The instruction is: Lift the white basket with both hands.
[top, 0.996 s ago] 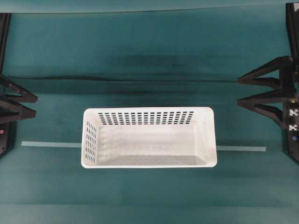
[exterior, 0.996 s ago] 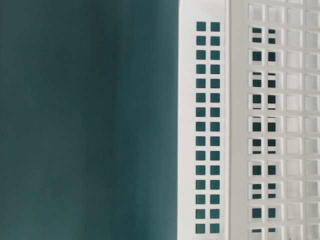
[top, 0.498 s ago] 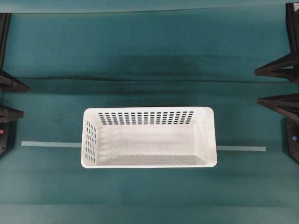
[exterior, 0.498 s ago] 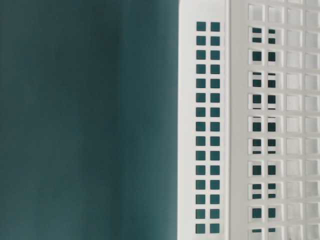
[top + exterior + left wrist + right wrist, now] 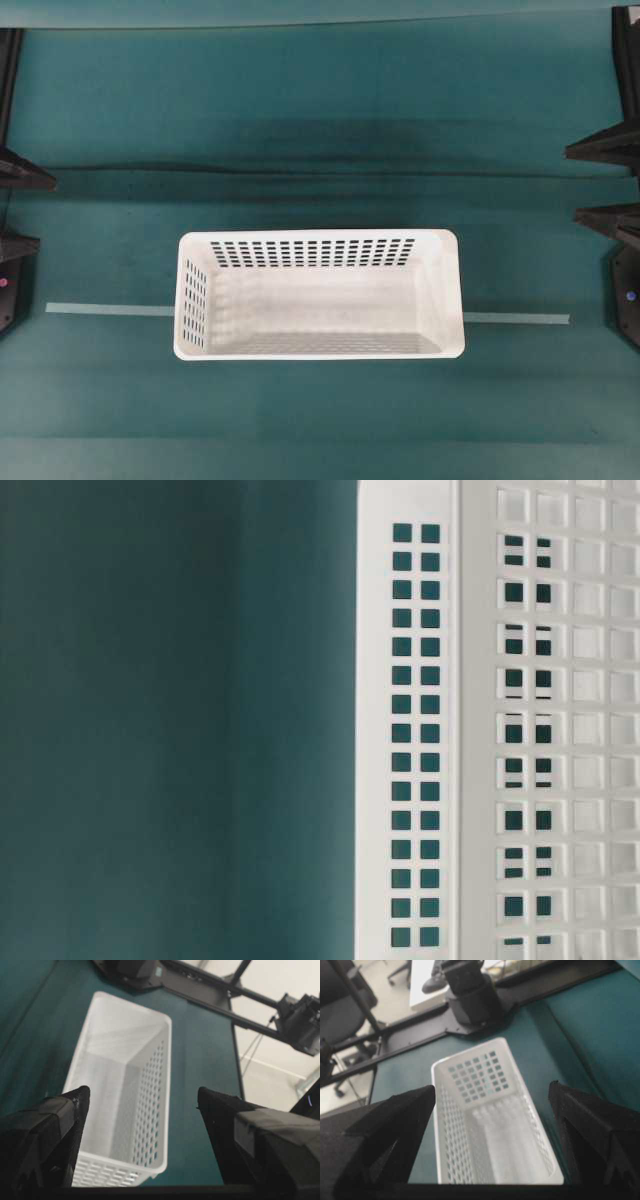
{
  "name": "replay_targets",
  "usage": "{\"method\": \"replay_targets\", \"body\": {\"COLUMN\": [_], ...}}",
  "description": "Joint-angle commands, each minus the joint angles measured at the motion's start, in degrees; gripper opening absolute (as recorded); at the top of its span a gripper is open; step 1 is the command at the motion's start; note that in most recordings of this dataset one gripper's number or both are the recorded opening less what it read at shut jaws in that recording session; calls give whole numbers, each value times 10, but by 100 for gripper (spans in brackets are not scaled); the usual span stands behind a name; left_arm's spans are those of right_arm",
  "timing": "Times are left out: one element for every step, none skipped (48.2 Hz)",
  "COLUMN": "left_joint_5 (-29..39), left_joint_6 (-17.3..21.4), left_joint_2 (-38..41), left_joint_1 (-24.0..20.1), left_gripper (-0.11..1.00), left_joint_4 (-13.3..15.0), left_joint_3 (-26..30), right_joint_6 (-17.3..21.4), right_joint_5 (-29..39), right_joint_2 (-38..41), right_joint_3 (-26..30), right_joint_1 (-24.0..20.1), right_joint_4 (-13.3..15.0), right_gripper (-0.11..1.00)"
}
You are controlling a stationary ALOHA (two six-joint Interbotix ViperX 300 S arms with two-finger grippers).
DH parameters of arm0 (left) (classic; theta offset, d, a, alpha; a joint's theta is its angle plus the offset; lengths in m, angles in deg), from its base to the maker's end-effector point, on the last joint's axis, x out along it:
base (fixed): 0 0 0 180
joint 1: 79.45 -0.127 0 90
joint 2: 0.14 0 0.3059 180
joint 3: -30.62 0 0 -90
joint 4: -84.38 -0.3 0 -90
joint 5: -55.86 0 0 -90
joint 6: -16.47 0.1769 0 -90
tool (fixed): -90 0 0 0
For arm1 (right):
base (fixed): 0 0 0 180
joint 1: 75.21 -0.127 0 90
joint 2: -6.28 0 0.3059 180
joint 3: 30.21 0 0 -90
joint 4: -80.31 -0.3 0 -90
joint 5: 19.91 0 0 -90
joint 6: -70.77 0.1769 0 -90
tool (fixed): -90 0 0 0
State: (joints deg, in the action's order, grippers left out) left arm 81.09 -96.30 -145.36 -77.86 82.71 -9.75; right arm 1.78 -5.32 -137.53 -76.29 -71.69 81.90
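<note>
The white basket (image 5: 120, 1085) is seen lengthwise on the dark green bench (image 5: 200, 1075), its open top showing a bare floor and side walls pierced with rows of small holes. The left gripper (image 5: 142, 1125) is seen with its two black jaws spread wide apart, framing the basket's near end without touching it. A black frame rail (image 5: 235, 1002) is seen along the bench's far edge.

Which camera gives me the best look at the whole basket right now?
The overhead view: the basket sits whole and unblocked, all four rim edges visible on the table. The table-level view shows only a close-up of perforated wall. Each wrist view shows it lengthwise, its near end partly hidden by open tool fingers.
</note>
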Motion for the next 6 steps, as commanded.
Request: {"method": "replay_targets", "body": {"left_joint_5": [-5, -5, -5, -5, -4, -4], "left_joint_6": [2, 2, 2, 2, 2, 2], "left_joint_2": [5, 4, 4, 3, 2, 1], "left_joint_1": [1, 1, 1, 1, 1, 1], "left_gripper": [88, 88, 88, 88, 88, 88], "left_joint_4": [-2, -2, -2, -2, -2, -2], "left_joint_3": [8, 7, 7, 6, 5, 4], "right_joint_6": [-2, -2, -3, -3, -3, -3], "right_joint_5": [-7, -6, -7, -7, -9, -11], "right_joint_2": [1, 1, 0, 0, -1, -3], "right_joint_3": [4, 3, 1, 0, -1, -2], "right_joint_1": [1, 2, 2, 1, 1, 1], "right_joint_4": [2, 2, 1, 2, 2, 2], "right_gripper": [96, 96, 96, 96, 96, 96]}}
